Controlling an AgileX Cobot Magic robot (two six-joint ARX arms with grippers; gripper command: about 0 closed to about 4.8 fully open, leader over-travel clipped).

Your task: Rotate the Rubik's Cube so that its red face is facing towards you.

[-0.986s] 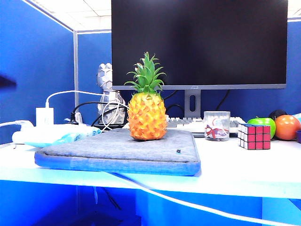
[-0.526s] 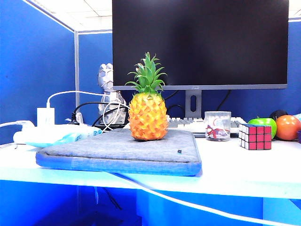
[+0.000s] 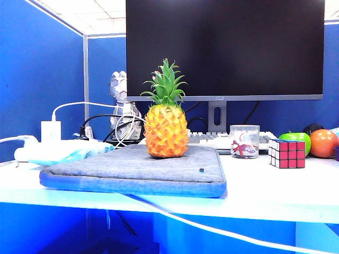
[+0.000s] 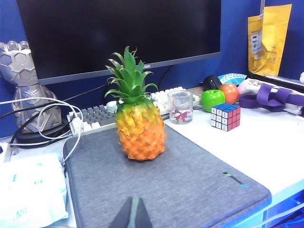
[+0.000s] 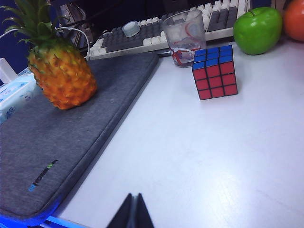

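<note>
The small black-gridded Rubik's Cube (image 3: 286, 153) was seen resting on the white bench (image 3: 275, 190), just beside the clear glass cup (image 3: 244, 141) and green apple (image 3: 296, 139). Its red face (image 3: 292, 154) was turned frontward, blue on top. A dark shape seen at the exterior view's left edge a second before was gone. Both the left tool (image 4: 132, 213) and right tool (image 5: 131, 211) were pressed together, well apart from the cube, so the task looked finished.

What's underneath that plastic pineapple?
The orange plastic pineapple stands upright on a grey fabric laptop sleeve lying flat on the white desk. The sleeve's contents are hidden.
</note>
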